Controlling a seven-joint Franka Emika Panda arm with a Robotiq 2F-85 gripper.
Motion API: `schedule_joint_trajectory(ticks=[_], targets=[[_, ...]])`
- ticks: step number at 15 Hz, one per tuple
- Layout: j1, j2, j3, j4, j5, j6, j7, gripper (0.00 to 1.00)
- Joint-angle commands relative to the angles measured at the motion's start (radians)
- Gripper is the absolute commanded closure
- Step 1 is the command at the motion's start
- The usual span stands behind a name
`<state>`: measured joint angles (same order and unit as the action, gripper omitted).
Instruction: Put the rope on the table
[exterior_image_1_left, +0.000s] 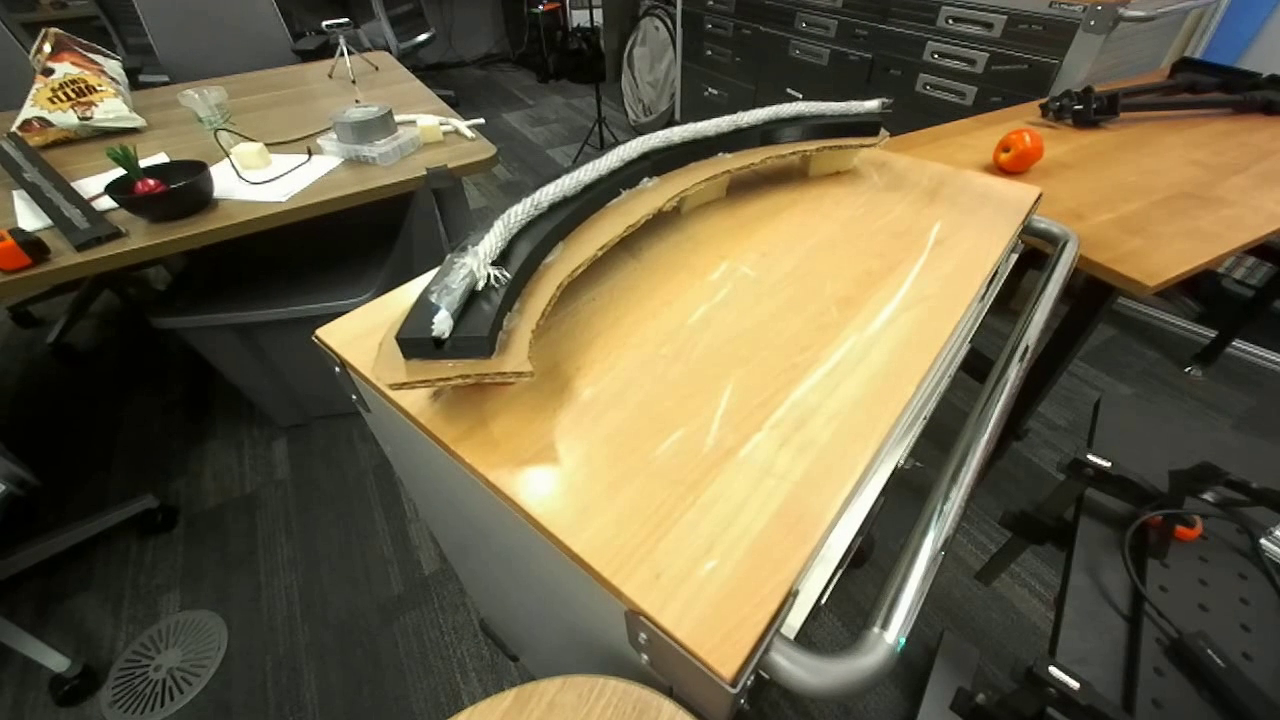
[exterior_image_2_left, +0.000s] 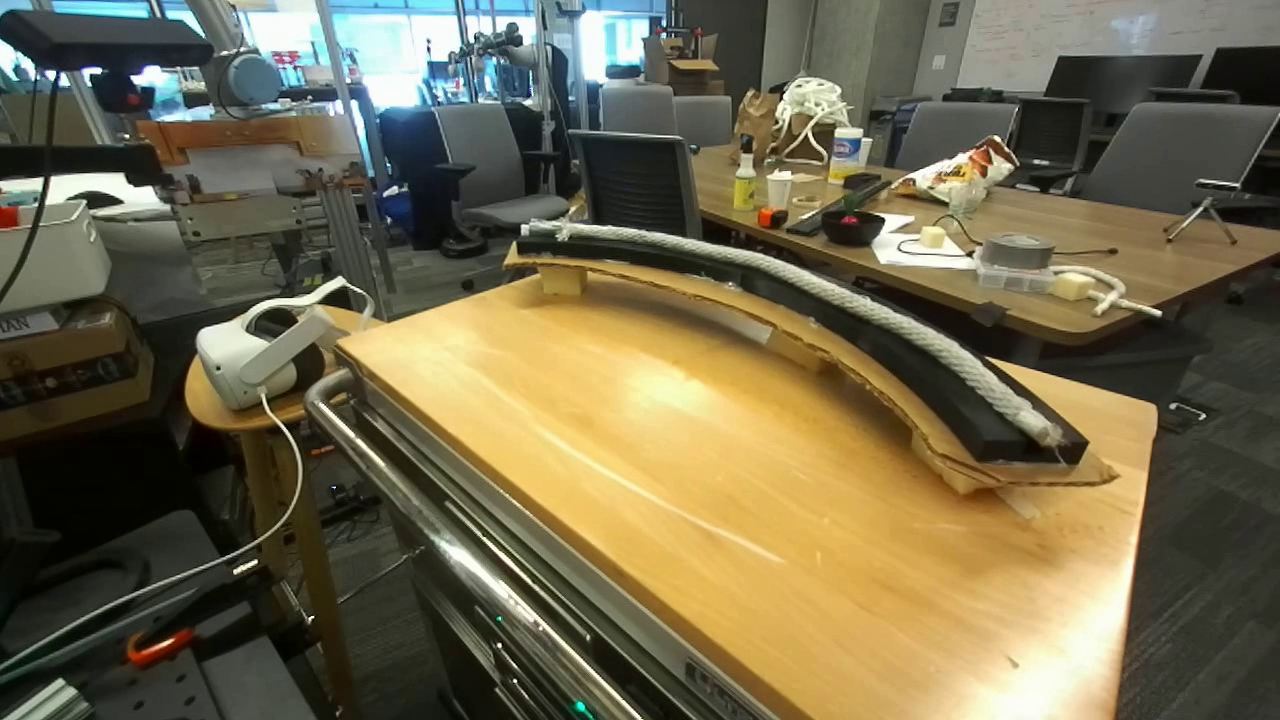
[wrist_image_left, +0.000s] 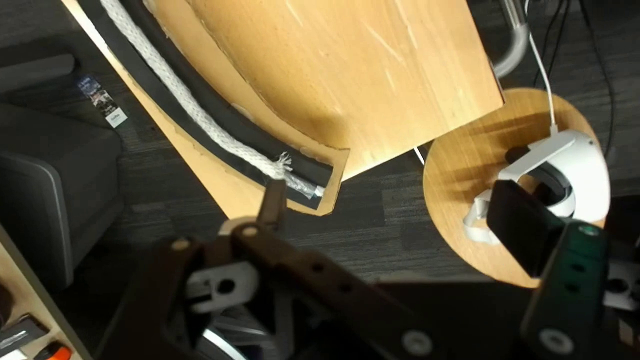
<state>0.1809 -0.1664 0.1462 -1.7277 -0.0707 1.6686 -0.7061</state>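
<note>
The rope (exterior_image_1_left: 545, 203) is thick and pale grey-white. It lies lengthwise along the black curved track (exterior_image_1_left: 465, 325), with clear tape near one frayed end. The track rests on cardboard (exterior_image_1_left: 455, 378) on the light-wood table (exterior_image_1_left: 750, 350). The rope (exterior_image_2_left: 845, 292) and table (exterior_image_2_left: 640, 430) also show in an exterior view. In the wrist view, the rope (wrist_image_left: 187, 102) and table (wrist_image_left: 375, 75) are in the upper part. My gripper (wrist_image_left: 397, 210) is open and empty, its fingers wide apart over the floor past the table's corner. It is out of both exterior views.
A metal rail (exterior_image_1_left: 950, 520) runs along one table edge. A round stool (wrist_image_left: 460, 210) with a white headset (wrist_image_left: 582, 175) stands by the corner, under one finger in the wrist view. A cluttered desk (exterior_image_2_left: 1130, 240) and a wooden desk (exterior_image_1_left: 1150, 200) with an orange object (exterior_image_1_left: 1018, 150) stand nearby.
</note>
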Motion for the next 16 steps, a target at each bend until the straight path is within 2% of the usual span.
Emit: schedule_joint_trajectory(ticks=[1, 6, 8, 9, 14, 16], targets=[[0.021, -0.024, 0.001, -0.02, -0.007, -0.05, -0.171, 0.0], [0.023, 0.049, -0.006, 0.062, -0.004, -0.022, -0.443, 0.0], [0.019, 0.069, -0.016, 0.08, 0.074, 0.037, -0.52, 0.0], [0.013, 0.031, 0.001, 0.027, 0.022, -0.001, -0.443, 0.0], [0.01, 0.063, -0.003, 0.052, 0.054, 0.028, -0.494, 0.0], [0.009, 0.109, 0.0, 0.071, 0.012, 0.046, -0.512, 0.0]])
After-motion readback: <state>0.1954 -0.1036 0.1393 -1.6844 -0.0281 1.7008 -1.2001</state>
